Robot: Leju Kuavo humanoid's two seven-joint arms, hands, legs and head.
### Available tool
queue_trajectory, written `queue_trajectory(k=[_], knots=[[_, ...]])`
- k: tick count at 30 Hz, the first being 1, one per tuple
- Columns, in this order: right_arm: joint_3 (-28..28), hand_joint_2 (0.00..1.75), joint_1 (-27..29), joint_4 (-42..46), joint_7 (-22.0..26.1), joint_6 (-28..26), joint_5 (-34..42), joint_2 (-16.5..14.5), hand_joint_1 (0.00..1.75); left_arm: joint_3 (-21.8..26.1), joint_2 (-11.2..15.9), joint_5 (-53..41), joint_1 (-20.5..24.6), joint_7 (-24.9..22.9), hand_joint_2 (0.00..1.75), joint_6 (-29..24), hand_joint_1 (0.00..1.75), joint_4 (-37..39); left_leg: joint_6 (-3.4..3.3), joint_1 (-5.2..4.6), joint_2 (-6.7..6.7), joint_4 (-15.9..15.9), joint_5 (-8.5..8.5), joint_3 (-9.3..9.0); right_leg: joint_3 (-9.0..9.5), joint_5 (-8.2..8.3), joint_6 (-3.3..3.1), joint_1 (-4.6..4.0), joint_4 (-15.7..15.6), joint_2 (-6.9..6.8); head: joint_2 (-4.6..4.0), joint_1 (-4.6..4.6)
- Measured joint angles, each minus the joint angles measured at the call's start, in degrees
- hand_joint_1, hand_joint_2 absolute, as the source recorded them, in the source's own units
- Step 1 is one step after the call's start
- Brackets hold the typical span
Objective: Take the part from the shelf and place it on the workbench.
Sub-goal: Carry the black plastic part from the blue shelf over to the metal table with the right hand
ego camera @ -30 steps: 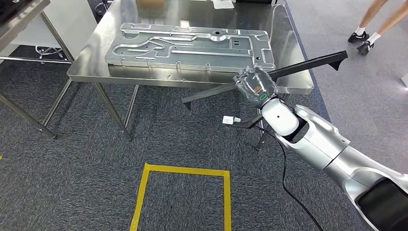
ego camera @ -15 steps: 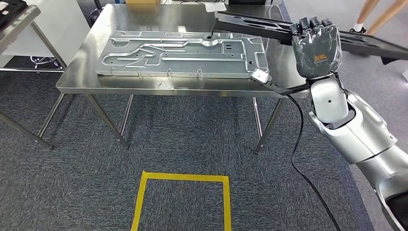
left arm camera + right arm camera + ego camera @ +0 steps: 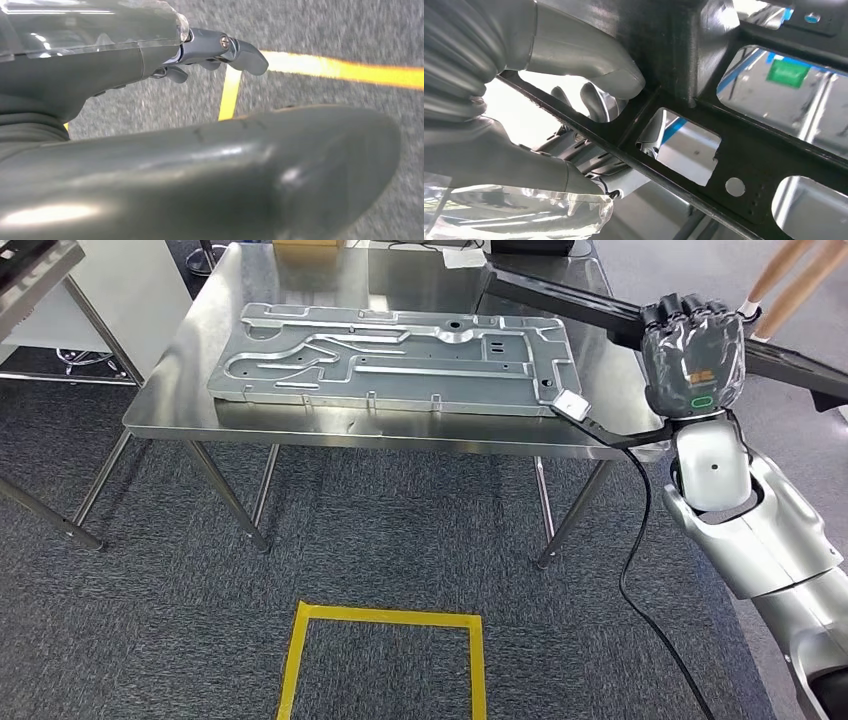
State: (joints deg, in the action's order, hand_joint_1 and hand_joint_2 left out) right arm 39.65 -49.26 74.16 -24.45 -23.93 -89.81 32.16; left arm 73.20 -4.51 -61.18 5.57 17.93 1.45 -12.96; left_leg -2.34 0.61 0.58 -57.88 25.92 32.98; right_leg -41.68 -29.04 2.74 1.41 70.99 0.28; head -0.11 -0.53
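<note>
My right hand (image 3: 692, 352) grips a long black frame part (image 3: 560, 298), held level above the right end of the steel workbench (image 3: 180, 390). The part reaches from over the table's back right past my hand and out beyond the right edge (image 3: 800, 365). In the right wrist view the thumb (image 3: 589, 60) presses on the black frame part (image 3: 704, 145), which has several cut-out windows. My left hand (image 3: 150, 100) hangs over the grey carpet, its fingers (image 3: 225, 47) slightly curled with nothing in them.
A large silver stamped metal plate (image 3: 400, 355) covers much of the workbench. A white camera (image 3: 570, 403) on a black bracket sticks out from my right wrist. A yellow tape square (image 3: 380, 660) marks the carpet. A person's legs (image 3: 790, 270) stand at far right.
My right hand has lifted the black part from below the table's front edge to above its right end, then carried it slightly right. The view shifted a little.
</note>
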Motion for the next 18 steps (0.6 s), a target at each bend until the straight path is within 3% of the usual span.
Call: queue_trajectory(k=[2, 3, 5, 9, 11, 13, 14, 15, 16, 18], knots=[[0.0, 1.75, 0.2, -1.3, 0.9, -0.5, 0.0, -1.0, 1.75, -0.1, 0.0, 0.0, 0.1, 0.1, 0.00, 0.1, 0.00, 0.0, 0.37, -0.09, 0.07, -0.2, 0.93, -0.92, 2.59, 4.91, -0.43, -0.17, -7.3, -0.02, -0.01, 0.01], [0.0, 1.75, 0.2, -2.2, 1.3, -0.8, 0.0, -1.7, 1.75, -0.1, 0.0, 0.0, 0.1, 0.1, 0.00, 0.2, 0.00, 0.0, 0.65, -0.17, 0.07, -0.3, 1.34, -1.14, 3.78, 6.06, -0.74, -0.33, -10.3, -0.01, -0.01, 0.01], [0.3, 1.75, 0.2, -4.3, 2.1, -1.0, 0.0, -3.6, 1.75, -0.2, 0.0, 0.0, 0.4, 0.2, 0.00, 0.4, 0.00, 0.0, 1.26, -0.30, 0.02, -0.2, 1.80, -1.24, 4.68, 5.86, -1.34, -0.66, -12.4, 0.03, -0.01, -0.05], [1.2, 1.75, 0.0, -8.1, 3.8, -0.7, 0.0, -7.3, 1.75, -0.5, 0.1, -0.5, 0.8, 0.2, 0.00, 0.4, 0.00, 0.0, 2.45, -0.32, -0.16, -1.3, 2.93, -1.18, 5.56, 5.03, -2.59, -0.20, -13.0, 0.10, 0.00, -0.12], [1.7, 1.75, -0.3, -9.6, 4.3, -0.6, 0.0, -8.9, 1.75, -0.7, 0.1, -0.6, 1.0, 0.1, 0.00, 0.4, 0.00, 0.0, 2.75, -0.24, -0.21, -6.0, 4.71, 1.24, 6.16, 4.49, -3.17, -0.18, -13.1, -0.02, 0.00, -0.16], [2.4, 1.75, -0.5, -11.4, 4.9, -0.5, 0.0, -11.0, 1.75, -0.8, 0.1, -0.7, 1.0, 0.0, 0.00, 0.5, 0.00, 0.0, 2.95, -0.15, -0.23, -13.8, 7.04, 6.00, 6.88, 3.69, -3.55, -0.33, -13.1, -0.06, -0.01, -0.19], [2.9, 1.75, -0.5, -12.4, 5.1, -0.3, 0.0, -12.1, 1.75, -0.8, 0.1, -0.7, 1.0, -0.1, 0.00, 0.5, 0.00, 0.0, 2.99, -0.11, -0.23, -16.6, 7.30, 8.15, 7.37, 3.24, -3.62, -0.44, -13.1, -0.02, -0.02, -0.19], [3.3, 1.75, -0.4, -13.3, 5.2, -0.2, 0.0, -13.1, 1.75, -0.9, 0.1, -0.7, 1.0, -0.2, 0.00, 0.5, 0.00, 0.0, 2.93, -0.10, -0.23, -17.4, 6.32, 9.34, 7.98, 2.75, -3.65, -0.54, -13.1, 0.03, -0.02, -0.19], [3.7, 1.75, -0.4, -14.1, 5.3, 0.0, 0.0, -14.0, 1.75, -0.9, 0.1, -0.7, 1.0, -0.2, 0.00, 0.5, 0.00, 0.0, 2.74, -0.12, -0.23, -15.8, 4.14, 9.32, 8.70, 2.24, -3.62, -0.63, -13.0, 0.09, -0.02, -0.19], [4.4, 1.75, -0.5, -15.3, 5.5, 0.1, 0.0, -15.6, 1.75, -1.0, 0.1, -0.7, 1.0, -0.3, 0.00, 0.5, 0.00, 0.0, 2.00, -0.33, -0.22, -8.2, -1.48, 6.84, 10.36, 1.06, -3.45, -0.73, -13.1, 0.11, -0.02, -0.17]])
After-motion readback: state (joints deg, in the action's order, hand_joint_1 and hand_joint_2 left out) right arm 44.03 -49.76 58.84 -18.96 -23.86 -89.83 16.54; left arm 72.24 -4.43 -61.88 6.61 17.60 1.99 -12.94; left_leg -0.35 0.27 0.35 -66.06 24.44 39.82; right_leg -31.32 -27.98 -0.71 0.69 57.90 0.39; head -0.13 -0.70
